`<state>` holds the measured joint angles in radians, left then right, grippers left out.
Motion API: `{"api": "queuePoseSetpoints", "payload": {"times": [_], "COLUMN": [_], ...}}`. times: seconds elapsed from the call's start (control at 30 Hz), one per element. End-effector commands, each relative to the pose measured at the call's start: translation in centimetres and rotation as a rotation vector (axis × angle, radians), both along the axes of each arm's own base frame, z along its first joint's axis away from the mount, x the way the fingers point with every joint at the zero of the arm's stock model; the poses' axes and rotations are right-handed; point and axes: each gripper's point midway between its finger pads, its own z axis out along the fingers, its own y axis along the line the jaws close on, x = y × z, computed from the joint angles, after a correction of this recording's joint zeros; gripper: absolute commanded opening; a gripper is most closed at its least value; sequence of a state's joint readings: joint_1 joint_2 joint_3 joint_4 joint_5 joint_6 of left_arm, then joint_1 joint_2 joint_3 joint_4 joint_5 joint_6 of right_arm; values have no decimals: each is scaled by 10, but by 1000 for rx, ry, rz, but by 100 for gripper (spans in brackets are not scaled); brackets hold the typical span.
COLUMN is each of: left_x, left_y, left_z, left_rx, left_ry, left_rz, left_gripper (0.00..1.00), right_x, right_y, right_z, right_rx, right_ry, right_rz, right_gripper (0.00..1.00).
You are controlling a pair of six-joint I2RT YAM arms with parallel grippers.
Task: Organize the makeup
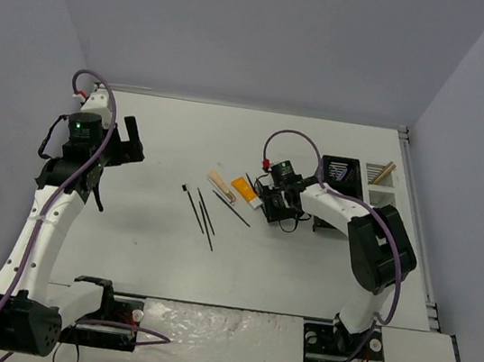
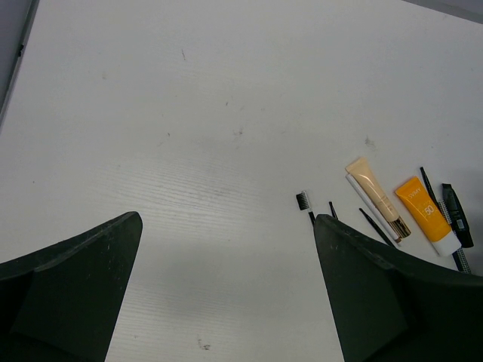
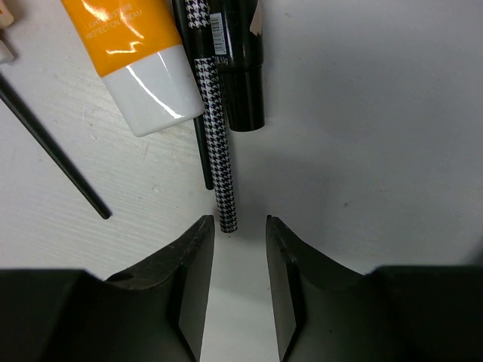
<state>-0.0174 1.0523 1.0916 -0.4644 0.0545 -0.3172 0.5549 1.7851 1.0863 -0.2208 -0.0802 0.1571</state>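
Note:
The makeup lies in a row mid-table: thin black pencils [image 1: 205, 212], a beige stick [image 1: 221, 184] and an orange-and-white tube [image 1: 245, 191]. My right gripper [image 1: 276, 208] is low over the row's right end. In the right wrist view it [image 3: 238, 225] is open a little and empty. The end of a houndstooth-patterned pencil [image 3: 217, 143] lies just at its fingertips, beside a black tube [image 3: 243, 75] and the orange-and-white tube [image 3: 136, 60]. My left gripper [image 1: 131, 142] is open wide and empty, far left of the row [image 2: 226, 219]. No lavender tool shows.
A black mesh holder [image 1: 342, 172] and white compartments [image 1: 376, 199] stand at the right; a beige stick [image 1: 384, 171] leans in one compartment. The left wrist view shows a small black brush [image 2: 303, 202], the beige stick [image 2: 377, 197] and the tube [image 2: 429, 215].

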Motion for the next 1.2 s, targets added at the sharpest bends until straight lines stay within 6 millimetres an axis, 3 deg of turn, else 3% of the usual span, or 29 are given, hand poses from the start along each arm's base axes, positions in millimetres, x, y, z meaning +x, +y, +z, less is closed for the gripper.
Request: {"api": "queuePoseSetpoints", "payload": {"times": [0.0,0.4,0.6,0.67,0.9,1.07,1.17], "left_x": [8,7,7,7,6,6,7], "left_y": [5,7,6,6,6,6,6], "left_z": [39,39,39,40,40,40,39], "left_rx": [18,24,21,23,20,20,21], "left_ry": [-127,-127,-129,-130,-130,-129,-125], "left_rz": [10,16,12,14,12,12,12], "left_gripper": [97,97,97,97,97,97,97], "right_x": [0,-1,-7,-12,-29,-31,-40], "right_y": [5,2,2,2,9,7,1], "right_z": [-1,-5,-10,-8,11,29,30], "right_rx": [-6,-39,-55,-54,-35,-26,-20], "right_ry": [-5,-11,0,-1,-38,-100,-83], "right_rz": [20,29,23,24,23,-30,-68], "right_gripper": [29,22,5,0,0,0,0]}}
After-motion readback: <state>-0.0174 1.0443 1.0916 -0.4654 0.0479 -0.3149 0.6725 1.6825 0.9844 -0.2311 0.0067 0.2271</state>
